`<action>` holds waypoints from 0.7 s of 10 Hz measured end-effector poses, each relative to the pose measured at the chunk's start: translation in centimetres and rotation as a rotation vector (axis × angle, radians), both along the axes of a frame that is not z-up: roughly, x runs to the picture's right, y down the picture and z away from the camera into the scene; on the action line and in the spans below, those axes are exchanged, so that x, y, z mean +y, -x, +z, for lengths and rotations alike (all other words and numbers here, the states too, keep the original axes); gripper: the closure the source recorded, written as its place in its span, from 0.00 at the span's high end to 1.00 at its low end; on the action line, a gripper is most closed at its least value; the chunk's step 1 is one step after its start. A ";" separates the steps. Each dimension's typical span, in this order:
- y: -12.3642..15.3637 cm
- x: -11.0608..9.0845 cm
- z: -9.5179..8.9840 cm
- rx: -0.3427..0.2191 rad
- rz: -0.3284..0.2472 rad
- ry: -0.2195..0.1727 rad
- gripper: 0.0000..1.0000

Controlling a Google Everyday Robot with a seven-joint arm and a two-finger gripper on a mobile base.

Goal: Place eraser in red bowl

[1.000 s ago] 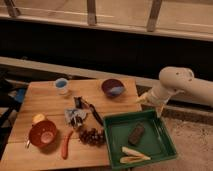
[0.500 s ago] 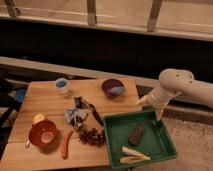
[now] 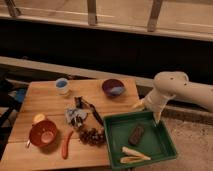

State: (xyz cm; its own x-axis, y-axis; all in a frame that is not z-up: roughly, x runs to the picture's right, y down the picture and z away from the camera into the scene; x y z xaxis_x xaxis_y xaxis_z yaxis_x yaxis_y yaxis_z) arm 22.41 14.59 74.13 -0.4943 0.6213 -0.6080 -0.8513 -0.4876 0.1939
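Observation:
The eraser, a small dark block, lies in the green tray at the table's front right. The red bowl stands on the wooden table at the front left, with a paler inside. My gripper hangs at the end of the white arm, just above the tray's back edge and a little behind and above the eraser. It holds nothing that I can see.
A dark purple-blue bowl and a small blue-and-white cup stand at the back of the table. A crumpled wrapper, a grape cluster and a red stick-like item lie mid-table. Pale banana-like pieces lie in the tray.

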 end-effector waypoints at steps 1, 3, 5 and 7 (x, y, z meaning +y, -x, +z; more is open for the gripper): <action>0.2 1.6 -0.5 0.012 -0.008 0.012 0.80; 0.7 3.9 0.2 0.006 -0.011 0.043 0.80; 1.0 5.5 1.2 -0.013 -0.001 0.075 0.80; 1.8 6.1 2.2 -0.033 -0.001 0.094 0.80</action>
